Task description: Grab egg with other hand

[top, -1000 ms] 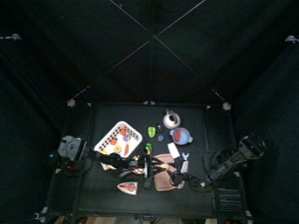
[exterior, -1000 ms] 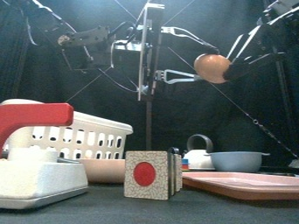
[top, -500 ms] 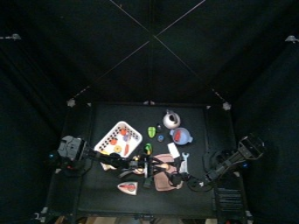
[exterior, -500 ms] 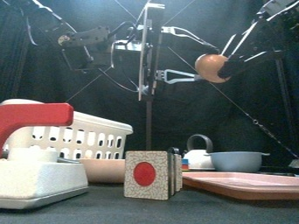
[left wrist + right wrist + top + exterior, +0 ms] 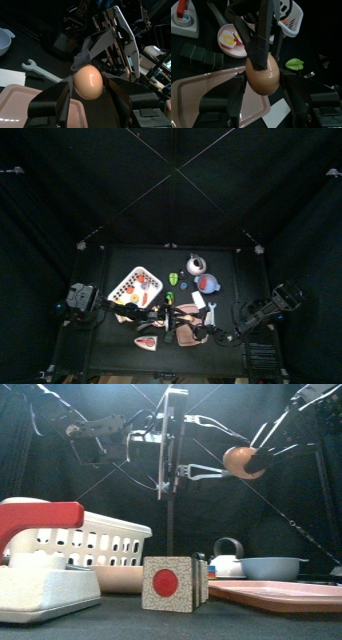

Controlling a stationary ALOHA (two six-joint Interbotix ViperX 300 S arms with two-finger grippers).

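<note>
Egg (image 5: 87,83) mid-air between 2 sets of jaws, pink tray (image 5: 198,95) below

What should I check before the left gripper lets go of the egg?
1. Egg whole, no cracks showing: ok.
2. Left gripper closed on egg: ok.
3. Right gripper placed around egg: ok.
4. Right gripper's hold firm enough to take it: cannot tell.
5. Egg high above tray and basket: ok.
</note>
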